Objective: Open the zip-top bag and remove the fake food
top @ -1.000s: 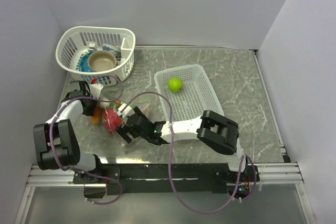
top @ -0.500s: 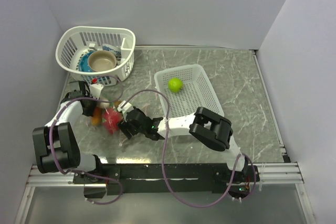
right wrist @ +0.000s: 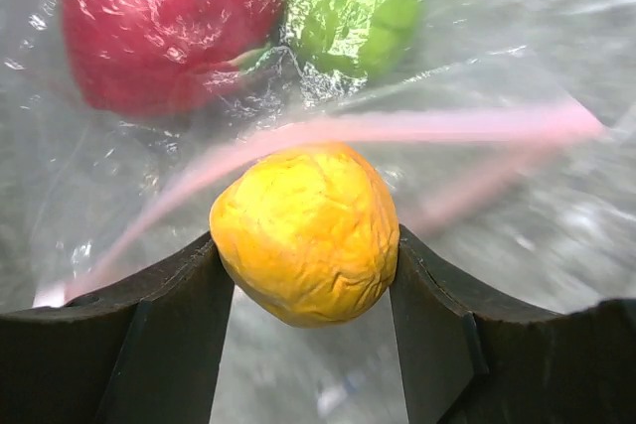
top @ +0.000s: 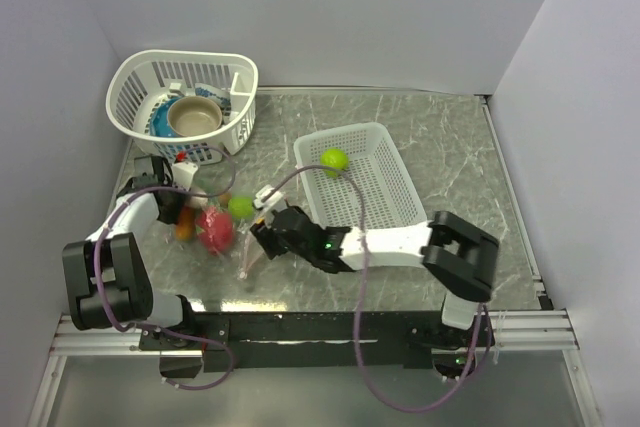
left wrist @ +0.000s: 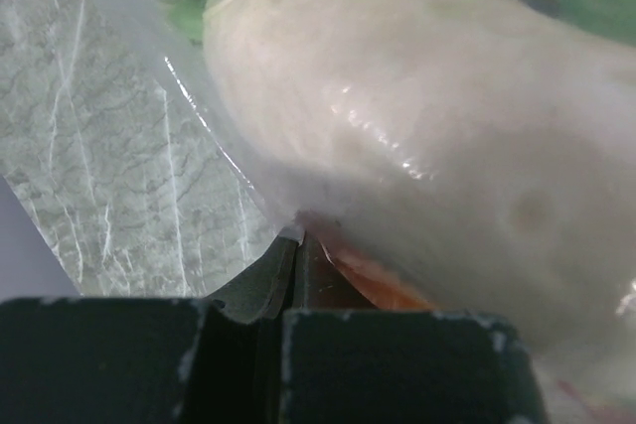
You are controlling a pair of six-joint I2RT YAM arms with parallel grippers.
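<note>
The zip-top bag (top: 222,237) lies on the table's left part, with its pink zip strip (right wrist: 397,129) running across the right wrist view. Inside it are a red piece (right wrist: 164,22) and a lime-green ball (right wrist: 353,7) of the fake food. My right gripper (right wrist: 306,265) sits at the bag's mouth (top: 262,232), both fingers pressed on a yellow-orange ball (right wrist: 306,235). My left gripper (left wrist: 295,245) is shut on the bag's clear film beside a pale piece (left wrist: 417,126) and an orange piece (left wrist: 378,280); in the top view it is at the bag's left end (top: 185,212).
A white rectangular basket (top: 390,197) right of the bag holds one lime-green ball (top: 334,159). A round white basket (top: 235,107) at the back left holds a tan bowl (top: 193,115) on a blue plate. Walls close in the left, back and right sides.
My right gripper has closed from wide open onto the yellow-orange ball and shifted slightly right, its elbow swinging far right. The bag spread, showing the green ball. The left gripper kept its hold.
</note>
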